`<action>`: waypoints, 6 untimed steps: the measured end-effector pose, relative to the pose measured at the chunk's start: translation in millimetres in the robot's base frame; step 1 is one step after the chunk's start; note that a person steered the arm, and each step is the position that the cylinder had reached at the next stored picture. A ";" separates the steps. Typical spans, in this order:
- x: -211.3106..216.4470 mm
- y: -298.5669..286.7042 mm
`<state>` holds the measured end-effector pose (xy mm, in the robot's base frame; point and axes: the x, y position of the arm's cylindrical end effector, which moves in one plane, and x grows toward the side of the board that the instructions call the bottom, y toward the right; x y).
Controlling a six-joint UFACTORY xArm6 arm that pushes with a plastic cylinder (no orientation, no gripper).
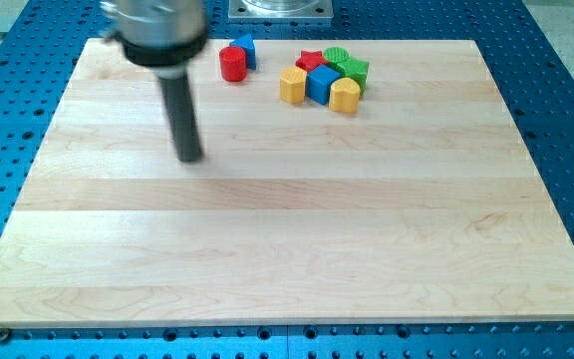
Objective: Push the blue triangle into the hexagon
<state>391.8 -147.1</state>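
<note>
You have the wooden surface (pixel 287 229) filling most of the view, resting on a blue perforated base (pixel 566 120). Next in size is the arm's rod (pixel 182 115), dark and straight, coming down from a grey housing at the view's top left. The arm carries no jawed end effector, so there is nothing to call open or closed; it ends in my tip (pixel 189 158), which sits on the bare wood in the surface's upper left part.

The blocks all lie near the view's top edge, to the right of my tip and well apart from it. The larger cluster holds six pieces packed together: a yellow hexagon (pixel 293 85) at its left, a blue cube (pixel 321 84) touching it, a yellow block (pixel 345 95) (rounded on one end) at the right, a red star (pixel 310 61) behind, and two green blocks (pixel 337 57) (pixel 354 70) whose shapes you cannot make out clearly.

Left of that cluster stands a red cylinder (pixel 232 64), with the blue triangle (pixel 246 49) touching it just behind and to its right, apart from the hexagon.
</note>
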 end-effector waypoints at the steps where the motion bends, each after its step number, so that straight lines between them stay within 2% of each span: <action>1: -85.8 -28.4; 2: -147.9 -9.8; 3: -185.9 29.8; 4: -189.8 89.9; 5: -173.6 113.6; 6: -129.0 90.2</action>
